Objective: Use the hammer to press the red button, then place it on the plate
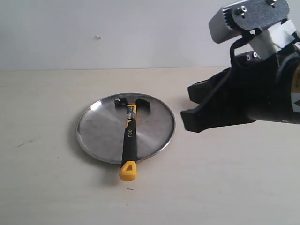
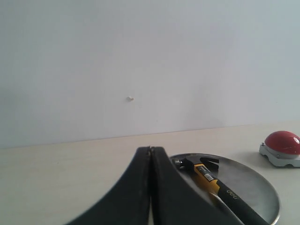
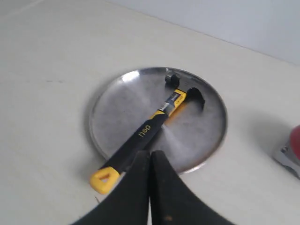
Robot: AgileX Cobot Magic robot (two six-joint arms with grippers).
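Scanning from the left: left gripper (image 2: 150,151) is out of the exterior view. In its wrist view we see the jaws pressed together on nothing, high over the table (image 1: 47,187), with the plate's near rim just past them.

Centre: the hammer (image 1: 130,131) lies free on the plate (image 1: 98,126). Its dark head is on the far part of the dish. Its long axis runs from there towards the exterior camera, and the yellow end hangs over the near rim.

Right: right gripper (image 1: 187,105) hovers beside the plate, apart from it. In its wrist view the jaws are closed and empty, and the handle runs slantwise away from the tips, yellow end closest. We judge this arm the nearer one for any regrasp, which would come in across the handle.

Far right: the red button (image 2: 282,142) sits on the table beyond the plate, hidden behind the right arm in the exterior view. We can't tell whether it is pressed. Placing looks done to us.
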